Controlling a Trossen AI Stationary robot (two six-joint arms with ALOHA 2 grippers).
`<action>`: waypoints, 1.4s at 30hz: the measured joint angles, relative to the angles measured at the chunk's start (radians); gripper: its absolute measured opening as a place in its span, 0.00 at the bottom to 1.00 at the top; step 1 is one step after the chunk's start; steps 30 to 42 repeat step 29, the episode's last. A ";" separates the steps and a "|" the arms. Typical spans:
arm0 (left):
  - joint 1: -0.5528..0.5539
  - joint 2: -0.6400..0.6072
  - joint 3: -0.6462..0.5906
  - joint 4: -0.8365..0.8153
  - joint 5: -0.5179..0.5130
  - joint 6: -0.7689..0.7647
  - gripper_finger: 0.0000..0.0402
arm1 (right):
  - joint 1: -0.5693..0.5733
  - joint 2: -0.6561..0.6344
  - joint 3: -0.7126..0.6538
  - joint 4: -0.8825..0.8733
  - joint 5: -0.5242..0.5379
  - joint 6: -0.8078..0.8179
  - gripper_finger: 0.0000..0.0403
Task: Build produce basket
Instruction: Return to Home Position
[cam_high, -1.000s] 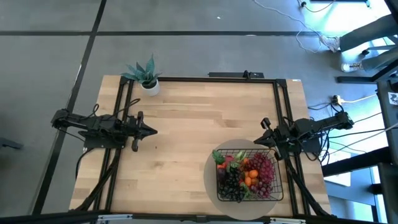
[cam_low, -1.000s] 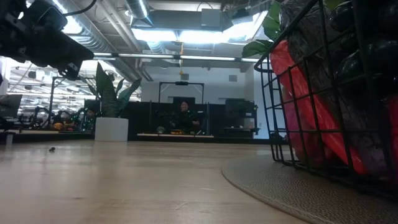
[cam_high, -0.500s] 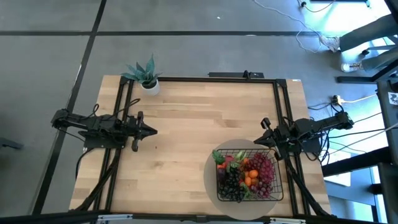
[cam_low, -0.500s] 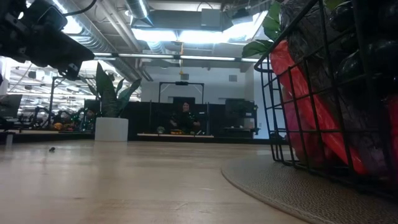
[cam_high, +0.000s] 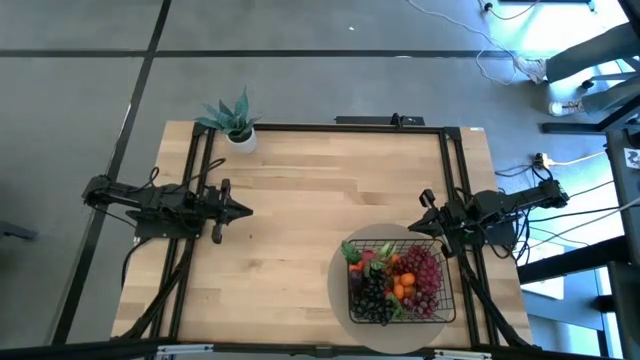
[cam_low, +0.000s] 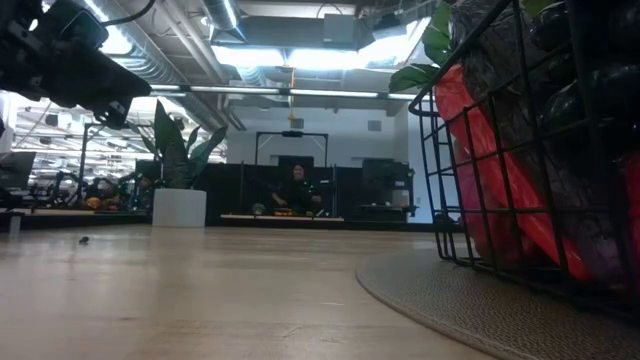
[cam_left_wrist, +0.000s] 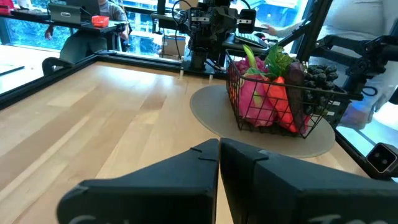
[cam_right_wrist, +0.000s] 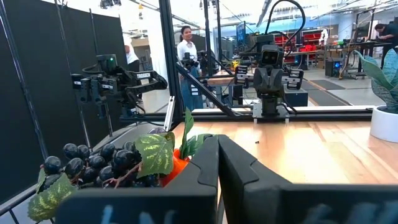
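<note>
The black wire-mesh basket (cam_high: 400, 283) stands on a round beige mat (cam_high: 345, 300) at the table's near right. It holds the produce (cam_high: 395, 280): dark grapes, red grapes, orange tangerines, pink dragon fruit and green leaves. The basket also shows in the left wrist view (cam_left_wrist: 277, 99) and the low view (cam_low: 520, 140). My left gripper (cam_high: 248, 211) is shut and empty over the table's left side. My right gripper (cam_high: 412, 229) is shut and empty just beyond the basket's far edge; the grapes (cam_right_wrist: 99, 163) lie before it in the right wrist view.
A spiky green potted plant (cam_high: 233, 122) stands at the table's far left corner. Bare wood lies between the two arms (cam_high: 320, 210). A black frame runs along the table's edges (cam_high: 330, 127). People show in the room beyond the table.
</note>
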 joint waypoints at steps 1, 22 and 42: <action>0.000 0.000 0.000 0.000 0.000 0.000 0.00 | 0.000 0.000 0.000 0.000 0.000 0.000 0.00; 0.000 0.000 0.000 0.000 0.000 0.000 0.08 | 0.000 0.000 0.000 0.000 0.000 0.000 0.00; 0.000 0.000 0.000 0.000 0.000 0.000 0.06 | 0.000 0.000 0.000 0.000 0.000 0.000 0.00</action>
